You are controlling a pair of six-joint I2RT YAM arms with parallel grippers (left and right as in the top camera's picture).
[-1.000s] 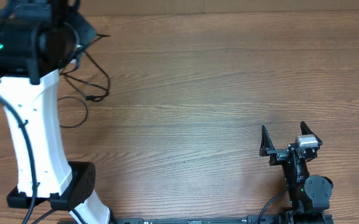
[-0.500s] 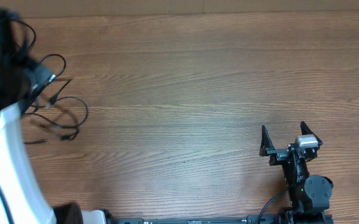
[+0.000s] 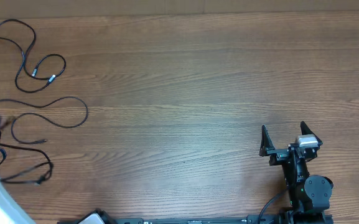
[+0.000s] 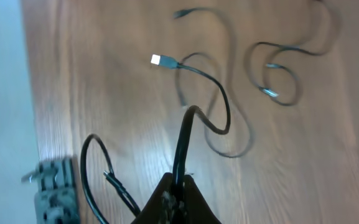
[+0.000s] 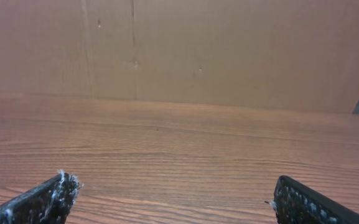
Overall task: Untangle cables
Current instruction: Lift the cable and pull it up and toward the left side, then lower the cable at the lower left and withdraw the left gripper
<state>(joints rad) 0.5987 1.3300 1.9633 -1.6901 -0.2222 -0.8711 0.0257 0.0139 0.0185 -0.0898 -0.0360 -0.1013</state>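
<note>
Snugly, cable (image 4: 181,148) in left end effector (image 4: 177,186) (tight)

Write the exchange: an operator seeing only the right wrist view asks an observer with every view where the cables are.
Operator: I see only bare table past the open right gripper. Where are the cables?
Observer: Overhead, the cables lie at the table's far left.
Operator: All tangled?
Observer: One looped cable lies apart from the rest.
Operator: Anything held?
Observer: The left gripper is shut on a black cable.
</note>
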